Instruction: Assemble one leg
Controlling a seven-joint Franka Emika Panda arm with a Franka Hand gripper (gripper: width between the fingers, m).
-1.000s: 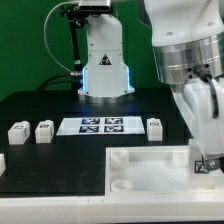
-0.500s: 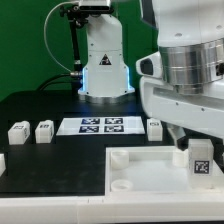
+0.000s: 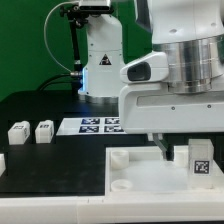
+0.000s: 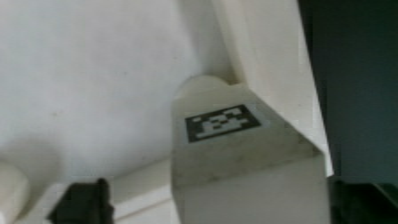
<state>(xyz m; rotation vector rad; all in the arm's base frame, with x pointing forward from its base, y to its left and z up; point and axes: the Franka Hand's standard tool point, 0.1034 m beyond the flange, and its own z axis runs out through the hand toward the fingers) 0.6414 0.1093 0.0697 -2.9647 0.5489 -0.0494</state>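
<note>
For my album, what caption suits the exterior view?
Robot arm's pincer hovers beside a tagged leg standing on the white tray piece.

We place the surface (image 3: 40, 110) beneath everything. Two legs (image 3: 18, 132) (image 3: 44, 130) sit side by side at nine o'clock in the exterior view, apart from each other. The marker board (image 3: 100, 125) lies flat near centre, at three o'clock from them. The tray piece (image 3: 140, 175) fills the front from six to four o'clock, with a round socket (image 3: 121, 184) in its near corner. A tagged leg (image 3: 202, 160) stands at the tray's four o'clock end, directly under the arm (image 3: 180, 70). Behind the board, at twelve o'clock, stands the arm's base (image 3: 103, 65). Another part (image 3: 2, 161) pokes in at eight o'clock.

In the wrist view, the tagged leg (image 4: 240, 150) lies against the tray.
</note>
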